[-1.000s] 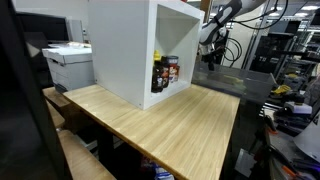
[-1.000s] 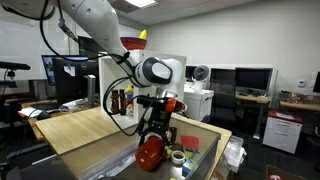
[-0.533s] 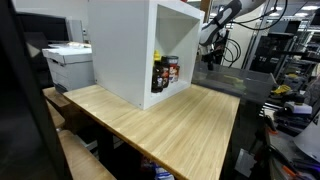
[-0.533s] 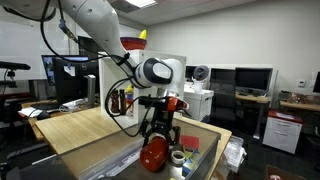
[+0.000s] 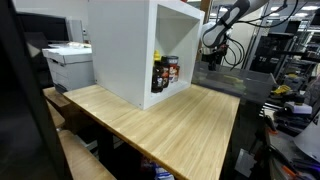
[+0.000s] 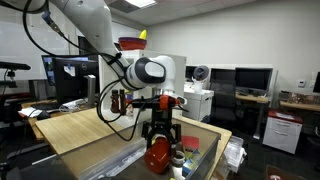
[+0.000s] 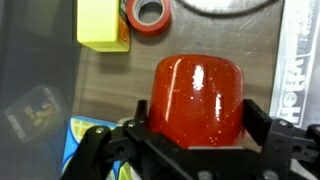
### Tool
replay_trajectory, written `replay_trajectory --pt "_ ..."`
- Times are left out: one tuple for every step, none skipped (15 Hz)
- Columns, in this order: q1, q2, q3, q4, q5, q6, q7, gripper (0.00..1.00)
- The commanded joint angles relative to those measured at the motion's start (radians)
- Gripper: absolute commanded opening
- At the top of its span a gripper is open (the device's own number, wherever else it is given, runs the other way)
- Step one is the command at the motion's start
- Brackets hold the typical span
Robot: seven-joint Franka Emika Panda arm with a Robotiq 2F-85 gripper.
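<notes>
A glossy red cup (image 7: 198, 95) fills the middle of the wrist view, with my gripper (image 7: 200, 112) closed on it, one black finger pressed against each side. In an exterior view the red cup (image 6: 158, 158) hangs from the gripper (image 6: 160, 150) just over a dark bin of odds and ends at the table's end. Below the cup lie a yellow block (image 7: 103, 25) and an orange tape roll (image 7: 150, 12). The arm's far end also shows as the gripper (image 5: 212, 55) beyond the white cabinet.
A white open cabinet (image 5: 140, 50) holding bottles (image 5: 165, 72) stands on the wooden table (image 5: 170, 120). A blue packet (image 7: 85, 142) and a tape roll (image 6: 178, 157) lie in the bin. A storage box (image 5: 68, 62) and desks with monitors (image 6: 252, 80) surround the area.
The gripper and the red cup have shifted slightly sideways, away from the cabinet, over the bin. The jaws have kept the same width.
</notes>
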State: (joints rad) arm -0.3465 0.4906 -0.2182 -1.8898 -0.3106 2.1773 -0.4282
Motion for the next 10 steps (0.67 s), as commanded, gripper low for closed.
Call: replay_trajectory --pt "0.02 -0.067 -0.019 -0.121 -0.045 0.096 0.069 0.67" --pt "0.023 -0.074 -0.022 -0.133 -0.051 0.108 0.078 0.67" --pt "0.03 -0.089 -0.029 -0.158 -0.062 0.132 0.094 0.67" --pt "0.035 -0.103 -0.035 -0.179 -0.072 0.151 0.109 0.67" --pt "0.04 -0.114 -0.04 -0.198 -0.082 0.17 0.123 0.67" --pt "0.044 -0.126 -0.045 -0.214 -0.09 0.186 0.135 0.67" --pt "0.05 -0.137 -0.052 -0.232 -0.102 0.203 0.154 0.67" --pt "0.055 -0.15 -0.058 -0.253 -0.114 0.225 0.172 0.67" --pt "0.061 -0.16 -0.064 -0.268 -0.124 0.24 0.189 0.67" --pt "0.069 -0.174 -0.073 -0.289 -0.141 0.264 0.217 0.67"
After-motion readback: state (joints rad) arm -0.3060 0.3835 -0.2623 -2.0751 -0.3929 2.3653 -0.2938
